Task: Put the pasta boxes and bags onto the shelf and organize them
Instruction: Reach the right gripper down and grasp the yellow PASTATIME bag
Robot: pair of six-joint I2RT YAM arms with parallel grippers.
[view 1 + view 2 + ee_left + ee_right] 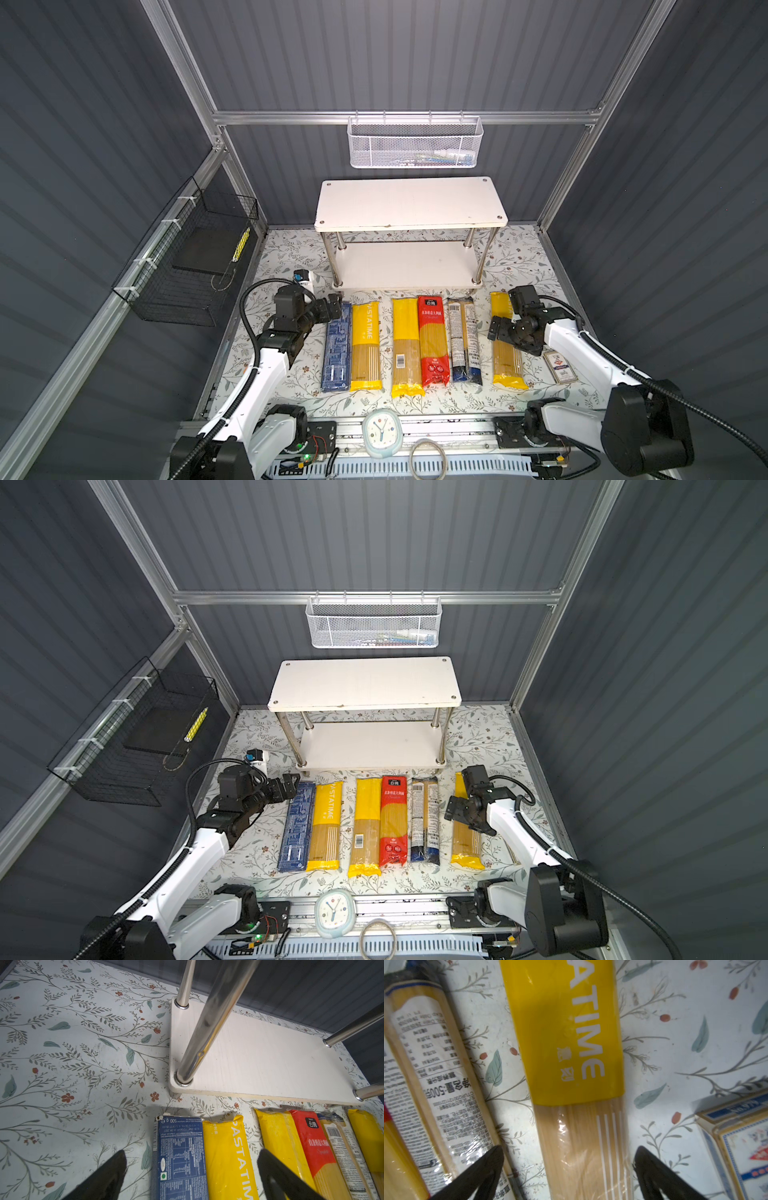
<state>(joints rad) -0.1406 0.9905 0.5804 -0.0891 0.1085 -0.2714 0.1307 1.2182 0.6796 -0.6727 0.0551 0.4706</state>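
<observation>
Jaws wide open on both arms, nothing held.
Right pair hangs over the far-right yellow bag on the worktop, shelf bare behind; I'd lower squarely and pinch mid-length so it won't sag.

Dark grey ribbed walls, aluminium frame rails, floral-patterned tabletop, white mesh basket hung behind

In both top views the left arm reaches up from the lower left and the right arm from the lower right. Both are bent at the elbow. The left gripper sits left of centre and points rightward. The right gripper sits right of centre and points leftward. Both have their jaws spread wide.
</observation>
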